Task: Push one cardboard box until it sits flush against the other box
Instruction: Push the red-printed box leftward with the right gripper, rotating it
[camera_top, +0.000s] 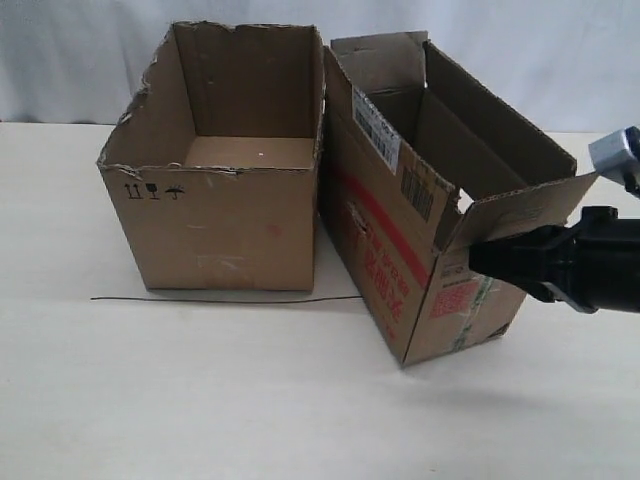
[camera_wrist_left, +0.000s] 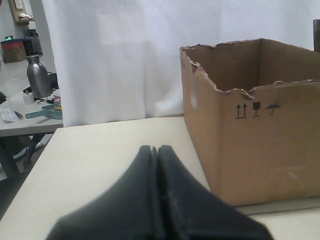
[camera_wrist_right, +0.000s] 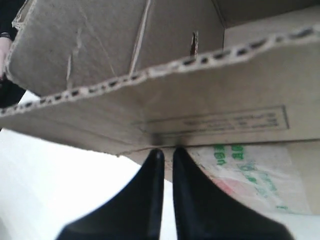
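Not flush yet: right fingers (camera_top: 488, 258) at the end of the red-striped carton (camera_top: 385, 235).
The red-striped carton stands skewed near the table's (camera_top: 200, 400) far edge. Its far corner meets the plain torn-rimmed box (camera_top: 225, 225) while its near end splays away, leaving a wedge of gap. The right fingers, pressed together and gripping nothing, touch the green-taped end beneath the flap. The left fingers (camera_wrist_left: 145, 200), also closed and empty, sit apart from the plain torn-rimmed box.

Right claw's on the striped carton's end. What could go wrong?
1. The right claw presses high on the narrow carton, under its end flap; the flap may fold or the carton tip, not slide.
2. The carton sits angled to the plain box, closer at the back; an off-centre push may pivot it, leaving a gap.
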